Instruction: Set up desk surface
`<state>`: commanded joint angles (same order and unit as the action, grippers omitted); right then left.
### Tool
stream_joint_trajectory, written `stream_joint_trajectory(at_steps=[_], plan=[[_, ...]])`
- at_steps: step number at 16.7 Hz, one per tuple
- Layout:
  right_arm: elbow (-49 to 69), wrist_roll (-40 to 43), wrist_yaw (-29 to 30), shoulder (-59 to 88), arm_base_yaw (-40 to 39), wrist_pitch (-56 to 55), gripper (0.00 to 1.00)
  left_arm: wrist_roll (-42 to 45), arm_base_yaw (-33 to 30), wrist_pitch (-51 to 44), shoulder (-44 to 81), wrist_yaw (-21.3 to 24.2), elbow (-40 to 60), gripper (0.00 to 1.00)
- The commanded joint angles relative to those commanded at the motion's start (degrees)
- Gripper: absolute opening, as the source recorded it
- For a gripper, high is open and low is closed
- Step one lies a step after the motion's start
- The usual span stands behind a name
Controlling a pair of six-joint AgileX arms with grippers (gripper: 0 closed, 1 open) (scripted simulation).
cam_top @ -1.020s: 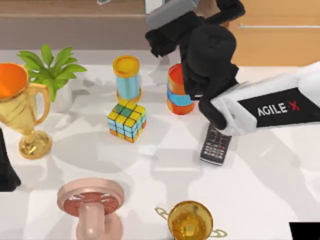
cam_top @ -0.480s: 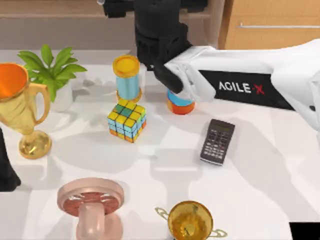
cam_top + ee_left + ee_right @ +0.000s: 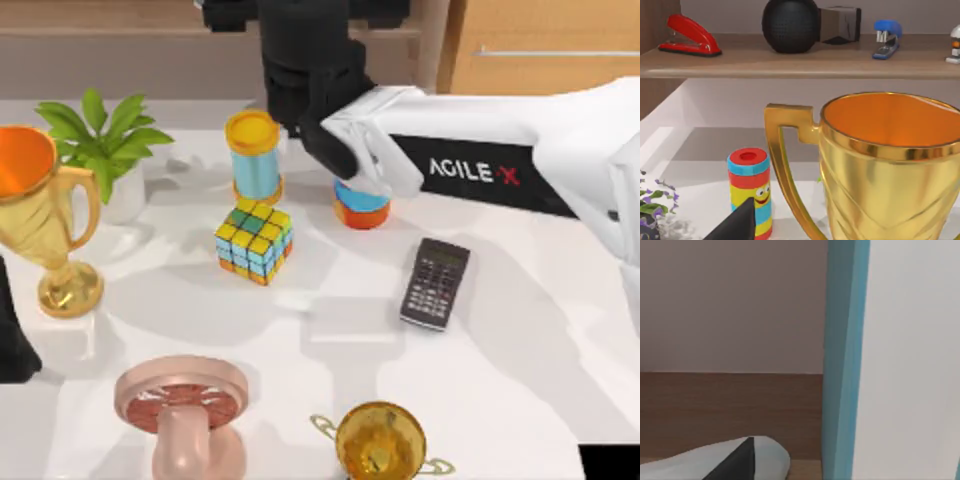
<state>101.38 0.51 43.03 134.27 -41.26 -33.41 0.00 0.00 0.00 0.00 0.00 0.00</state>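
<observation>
The white desk surface (image 3: pixel 520 380) carries many items. My right arm (image 3: pixel 470 170) reaches from the right across the back of the desk. Its black wrist (image 3: pixel 305 75) hangs above the gap between a yellow-and-blue cylinder (image 3: pixel 253 155) and an orange-and-blue cup (image 3: pixel 360 207). The right gripper (image 3: pixel 300 12) is in at the brown shelf (image 3: pixel 120 15). The right wrist view looks at a teal-edged white panel (image 3: pixel 845 360) and a white rounded object (image 3: pixel 715 460) on brown wood. My left gripper (image 3: pixel 10 340) sits parked at the desk's left edge, close to a gold trophy (image 3: pixel 890 165).
On the desk are a colourful cube (image 3: pixel 253 243), a dark calculator (image 3: pixel 435 283), a potted plant (image 3: pixel 105 140), a pink wheel-shaped piece (image 3: pixel 180 405) and a second gold cup (image 3: pixel 380 440). The shelf holds a red stapler (image 3: pixel 689 36), a black device (image 3: pixel 792 25) and a blue stapler (image 3: pixel 887 37). A light-wood cabinet (image 3: pixel 545 50) stands back right.
My right arm has swung left and back, from over the calculator and orange cup to the shelf, uncovering the calculator. In the last half second it only shifted slightly left. The left arm stayed still.
</observation>
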Motion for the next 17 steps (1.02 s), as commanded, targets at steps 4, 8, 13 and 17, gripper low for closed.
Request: stream_joint_trajectory(at_steps=[4, 8, 13, 17], plan=[[3.3, -0.05, -0.6, 2.06, 0.81, 1.46, 1.0, 0.0, 0.0, 0.0, 0.0, 0.0, 0.0, 1.0], [6.48, -0.03, -1.35, 3.81, 1.58, 2.87, 1.0, 0.0, 0.0, 0.0, 0.0, 0.0, 0.0, 1.0], [6.48, -0.03, -1.35, 3.81, 1.58, 2.87, 0.77, 0.0, 0.0, 0.0, 0.0, 0.0, 0.0, 1.0], [6.48, -0.03, -1.35, 3.81, 1.58, 2.87, 0.47, 0.0, 0.0, 0.0, 0.0, 0.0, 0.0, 1.0]])
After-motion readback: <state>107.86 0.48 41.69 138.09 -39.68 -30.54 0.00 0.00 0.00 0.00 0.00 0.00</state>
